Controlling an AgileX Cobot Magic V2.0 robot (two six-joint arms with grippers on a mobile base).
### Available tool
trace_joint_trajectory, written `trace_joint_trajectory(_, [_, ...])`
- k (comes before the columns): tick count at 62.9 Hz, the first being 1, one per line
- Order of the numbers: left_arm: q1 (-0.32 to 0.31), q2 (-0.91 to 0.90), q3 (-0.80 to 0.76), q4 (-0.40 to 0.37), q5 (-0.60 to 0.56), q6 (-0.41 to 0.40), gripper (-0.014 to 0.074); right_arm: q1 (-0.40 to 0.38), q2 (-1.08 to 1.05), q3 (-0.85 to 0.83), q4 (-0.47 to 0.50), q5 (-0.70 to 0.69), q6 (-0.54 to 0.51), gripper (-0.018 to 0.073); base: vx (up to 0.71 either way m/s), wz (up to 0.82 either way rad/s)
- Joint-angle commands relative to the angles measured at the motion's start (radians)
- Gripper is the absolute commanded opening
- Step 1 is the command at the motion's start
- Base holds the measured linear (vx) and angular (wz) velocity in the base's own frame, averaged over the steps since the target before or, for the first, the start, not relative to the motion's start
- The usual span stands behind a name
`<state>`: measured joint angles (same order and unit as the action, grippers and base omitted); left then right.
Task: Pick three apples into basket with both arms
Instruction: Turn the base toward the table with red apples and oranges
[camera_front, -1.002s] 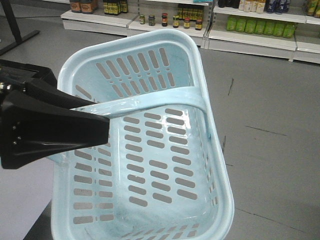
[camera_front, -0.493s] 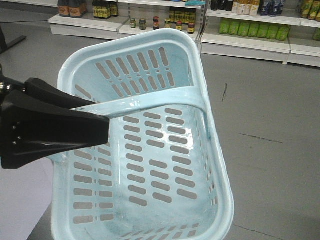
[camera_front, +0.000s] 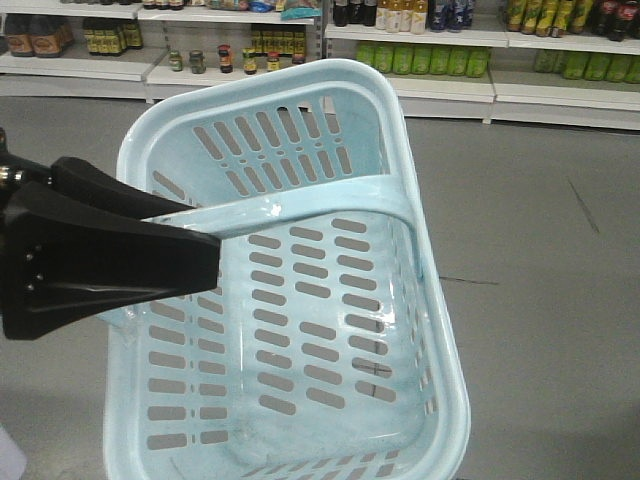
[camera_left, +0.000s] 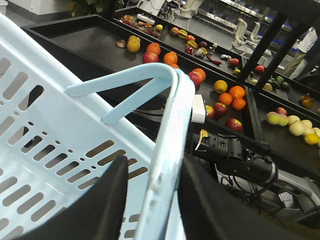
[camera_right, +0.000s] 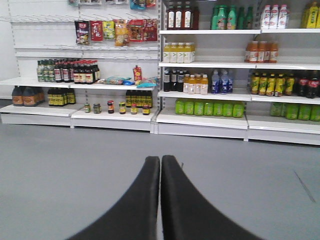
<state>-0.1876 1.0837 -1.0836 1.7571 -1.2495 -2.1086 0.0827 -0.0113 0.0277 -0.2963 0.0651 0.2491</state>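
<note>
My left hand (camera_front: 203, 238) is clamped on the broad band handle (camera_front: 320, 205) of the pale blue-white slotted plastic shopping basket (camera_front: 330, 68), one finger on each side of the band. The basket hangs tilted above the grey floor (camera_front: 540, 250). My right hand (camera_right: 160, 165) has its black fingers pressed together, pointing towards white store shelves of bottles (camera_right: 210, 107). Beyond the basket's rim, a dark red apple (camera_left: 233, 124) lies near oranges (camera_left: 237, 92) on a long black worktop (camera_left: 95, 37).
</note>
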Motion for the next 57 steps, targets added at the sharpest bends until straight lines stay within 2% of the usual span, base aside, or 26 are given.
trace_joint_trajectory(1, [-0.005,-0.018,-0.025,0.019,-0.038,-0.018,-0.0007,-0.005,-0.012,0.013,-0.008,-0.071,-0.003,-0.0005,0.24,-0.33])
trace_joint_trajectory(57, [-0.005,-0.018,-0.025,0.019,-0.037,-0.018,-0.0007,-0.005,-0.012,0.013,-0.008,-0.071,-0.003,-0.0005,0.25,-0.21])
